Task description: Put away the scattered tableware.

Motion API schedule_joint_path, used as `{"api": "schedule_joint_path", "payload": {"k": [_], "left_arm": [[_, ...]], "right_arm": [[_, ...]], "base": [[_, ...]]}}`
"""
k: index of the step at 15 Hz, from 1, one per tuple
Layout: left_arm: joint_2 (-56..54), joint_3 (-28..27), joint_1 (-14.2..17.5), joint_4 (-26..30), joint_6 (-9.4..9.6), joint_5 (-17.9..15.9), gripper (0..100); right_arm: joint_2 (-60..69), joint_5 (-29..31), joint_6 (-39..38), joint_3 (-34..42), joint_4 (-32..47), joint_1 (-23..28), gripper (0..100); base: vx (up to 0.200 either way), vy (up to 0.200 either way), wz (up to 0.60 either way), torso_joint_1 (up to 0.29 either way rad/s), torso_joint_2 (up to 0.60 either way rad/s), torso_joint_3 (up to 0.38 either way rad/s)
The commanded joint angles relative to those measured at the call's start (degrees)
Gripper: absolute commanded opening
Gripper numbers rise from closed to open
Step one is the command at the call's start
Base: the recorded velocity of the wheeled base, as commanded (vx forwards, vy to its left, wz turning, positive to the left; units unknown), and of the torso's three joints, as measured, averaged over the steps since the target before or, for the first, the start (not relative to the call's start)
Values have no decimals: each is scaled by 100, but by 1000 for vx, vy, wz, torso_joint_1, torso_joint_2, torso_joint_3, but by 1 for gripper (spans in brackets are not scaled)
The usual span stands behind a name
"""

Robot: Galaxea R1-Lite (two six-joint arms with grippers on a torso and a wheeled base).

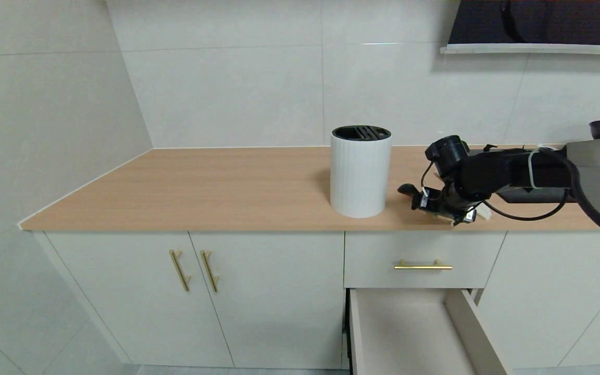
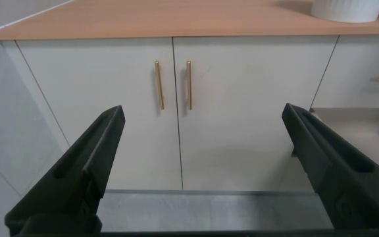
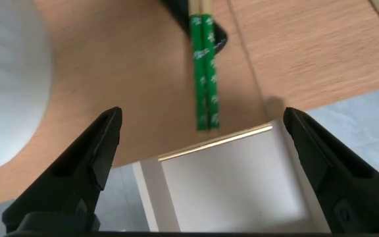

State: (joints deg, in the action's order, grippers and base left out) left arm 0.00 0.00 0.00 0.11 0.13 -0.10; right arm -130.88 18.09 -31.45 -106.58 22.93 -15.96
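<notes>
The 2 chopsticks [image 3: 204, 79] are pale wood with green ends, and the light print on the green is too small to read. They lie side by side, touching, on the wooden counter [image 1: 216, 187] near its front edge, crossing a black object [image 3: 199, 23]. The open drawer [image 1: 409, 333] sits below them. A white ribbed holder [image 1: 360, 174] with a black slotted top stands just beside them, at the middle of the head view. The right gripper [image 1: 438, 204], right of centre there, hovers low over the chopsticks, fingers spread wide, holding nothing. The left gripper [image 2: 202, 118], likewise spread and empty, faces 2 cabinet doors [image 2: 176, 112] with gold handles [image 2: 158, 84]. A black range hood [image 1: 539, 23] occupies the upper right corner.
</notes>
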Motion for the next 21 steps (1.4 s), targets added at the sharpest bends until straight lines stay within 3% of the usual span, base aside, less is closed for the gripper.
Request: {"api": "schedule_joint_path", "payload": {"k": [1,3,4,16,18,21], "left_arm": [[0,0,0,-2,4,1,100],[0,0,0,-2,4,1,100],[0,0,0,-2,4,1,100],[0,0,0,-2,4,1,100],[0,0,0,-2,4,1,100],[0,0,0,-2,4,1,100]], "right_arm": [[-52,1,7,-3,-61,5,100],[-69,1,7,-3,-61,49,100],[-78,1,7,-3,-61,58,0],[54,1,7,-12,-17,137,0],[669,-7,-1,401,106,93,0],[2330,-412,95,1834,106,-92,0]], "base": [[0,0,0,0,0,0],[0,0,0,0,0,0],[0,0,0,0,0,0],[0,0,0,0,0,0],[0,0,0,0,0,0],[0,0,0,0,0,0]]}}
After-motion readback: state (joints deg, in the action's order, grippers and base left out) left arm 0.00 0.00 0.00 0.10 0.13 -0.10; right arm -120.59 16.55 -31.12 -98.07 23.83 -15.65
